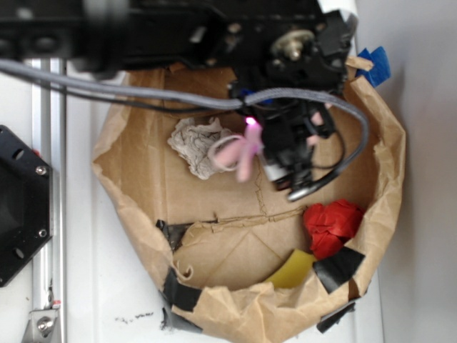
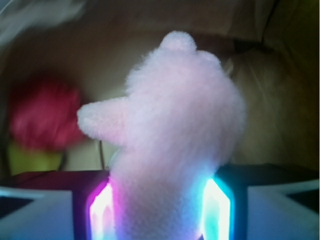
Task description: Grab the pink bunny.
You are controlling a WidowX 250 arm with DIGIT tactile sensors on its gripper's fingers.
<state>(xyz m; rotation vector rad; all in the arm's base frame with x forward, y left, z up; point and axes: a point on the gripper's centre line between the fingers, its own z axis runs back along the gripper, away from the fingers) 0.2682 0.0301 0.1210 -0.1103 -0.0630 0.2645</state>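
The pink bunny (image 2: 175, 130) fills the wrist view, a pale fuzzy plush pinched between two glowing pads, magenta on the left and cyan (image 2: 216, 207) on the right. My gripper (image 2: 161, 212) is shut on its lower body. From the exterior view the bunny (image 1: 239, 151) dangles with limbs and a thin white loop hanging, held by the black gripper (image 1: 258, 143) above the brown paper bin (image 1: 385, 164). It hangs beside the off-white paper ball (image 1: 196, 145).
A red cloth wad (image 1: 332, 225) lies at the bin's right side, blurred red (image 2: 42, 115) in the wrist view. A yellow piece (image 1: 293, 270) and black tape patches (image 1: 337, 267) sit along the bin's near wall. A grey cable (image 1: 143, 93) crosses overhead.
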